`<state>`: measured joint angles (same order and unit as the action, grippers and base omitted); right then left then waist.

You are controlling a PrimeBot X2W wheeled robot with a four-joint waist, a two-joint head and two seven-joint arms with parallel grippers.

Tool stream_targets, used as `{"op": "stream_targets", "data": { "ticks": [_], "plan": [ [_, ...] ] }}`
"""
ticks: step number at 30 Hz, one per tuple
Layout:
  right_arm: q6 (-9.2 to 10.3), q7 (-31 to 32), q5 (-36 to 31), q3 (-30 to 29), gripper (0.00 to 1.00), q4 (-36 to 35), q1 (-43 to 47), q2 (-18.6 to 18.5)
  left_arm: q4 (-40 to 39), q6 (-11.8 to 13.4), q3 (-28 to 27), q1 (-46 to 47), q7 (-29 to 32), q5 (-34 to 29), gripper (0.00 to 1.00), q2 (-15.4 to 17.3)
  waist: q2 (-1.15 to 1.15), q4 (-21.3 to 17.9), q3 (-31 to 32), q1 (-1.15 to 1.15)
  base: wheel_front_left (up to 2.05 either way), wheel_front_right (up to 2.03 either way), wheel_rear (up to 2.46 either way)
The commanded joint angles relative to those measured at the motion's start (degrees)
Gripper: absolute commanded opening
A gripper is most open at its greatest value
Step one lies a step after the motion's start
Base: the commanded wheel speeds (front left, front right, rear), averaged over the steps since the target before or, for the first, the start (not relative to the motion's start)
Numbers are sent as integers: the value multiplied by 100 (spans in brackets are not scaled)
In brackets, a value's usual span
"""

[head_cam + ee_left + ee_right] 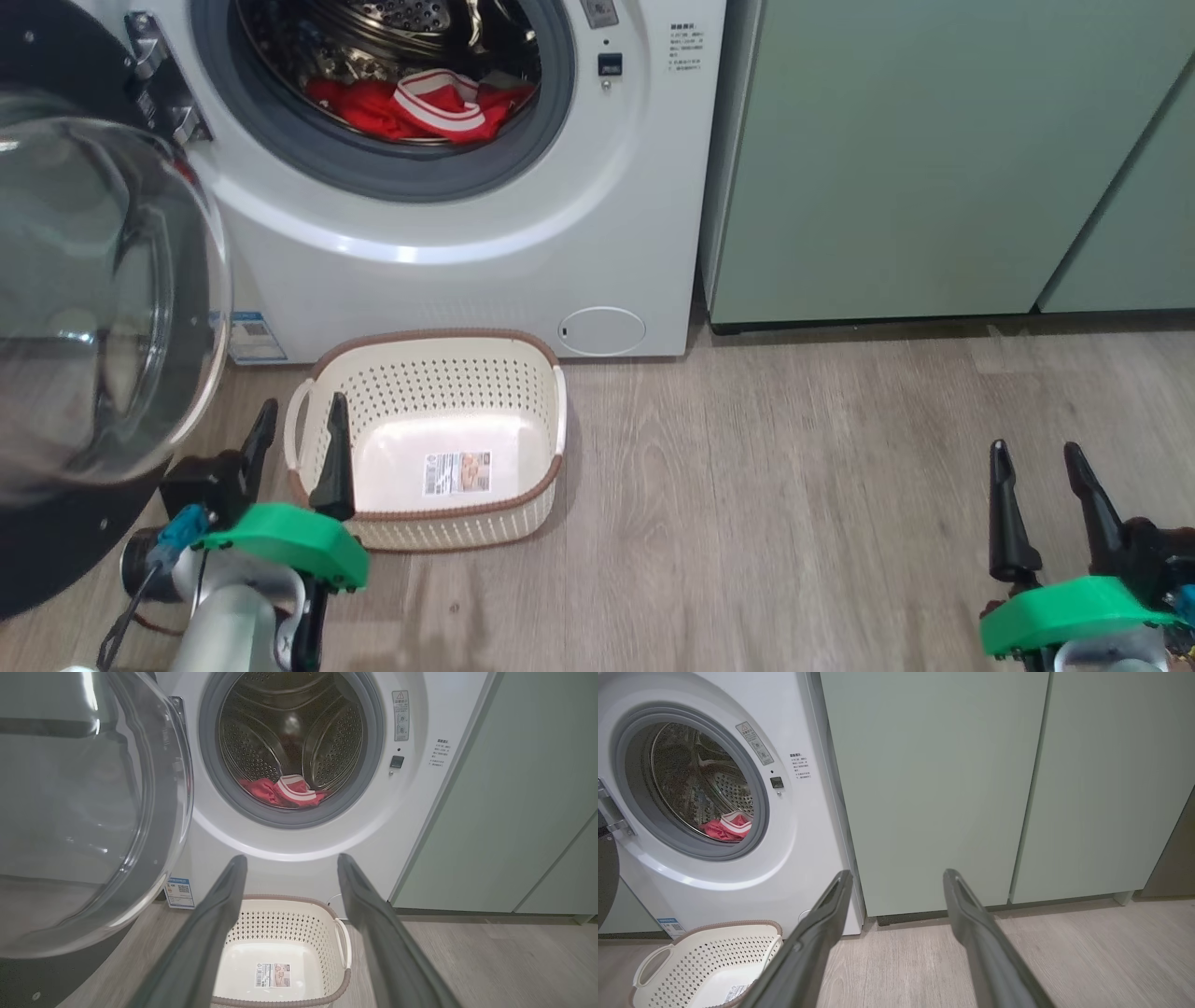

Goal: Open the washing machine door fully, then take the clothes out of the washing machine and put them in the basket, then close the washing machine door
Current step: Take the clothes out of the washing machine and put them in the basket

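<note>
While the washing machine (523,233) is seen at the far left with its drum exposed, pale green cabinets (934,159) are found to its right. The washing machine door (93,299) is swung out to the near left and is judged open wide enough for a reach. The basket (439,336) is set on the floor just in front of the machine, below the opening, and is empty. The clothes (411,107) are bunched at the bottom of the drum, close behind the grey gasket. The left gripper (303,401) is held spread, just beside the door's lower edge. The right gripper (1035,448) is likewise spread, well apart at the near right, and nothing is pinched by either. If the left gripper is raised carelessly, the door could be struck and swung into the path. Fabric could be snagged on the gasket, or dropped past the small basket.
</note>
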<state>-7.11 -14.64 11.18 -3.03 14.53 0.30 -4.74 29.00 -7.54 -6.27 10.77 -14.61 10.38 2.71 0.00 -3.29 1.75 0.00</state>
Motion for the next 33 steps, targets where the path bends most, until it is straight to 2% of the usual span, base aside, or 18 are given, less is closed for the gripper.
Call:
{"op": "stream_targets", "data": {
  "ticks": [1,9,18,24,33],
  "plan": [
    [-37,-36,31,123,100,-185,-115,-43,-165,6,-129,271,-39,34,100,117,0,0,-4,0,167,-167,0],
    [-37,-36,32,133,100,-181,-111,-38,-135,6,-83,292,-39,92,100,135,0,17,-9,0,206,-206,0],
    [-37,-36,32,139,100,-194,-137,-19,-261,66,-211,305,-39,-166,100,128,0,70,-43,0,176,-176,0],
    [-37,-36,35,143,100,-191,-141,-12,-245,67,-325,221,-39,-179,100,84,0,93,-44,0,76,-76,0],
    [-37,-36,0,258,100,-197,-178,-34,-69,95,-369,240,-39,-267,100,48,0,103,-105,0,0,0,0]
  ]
}}
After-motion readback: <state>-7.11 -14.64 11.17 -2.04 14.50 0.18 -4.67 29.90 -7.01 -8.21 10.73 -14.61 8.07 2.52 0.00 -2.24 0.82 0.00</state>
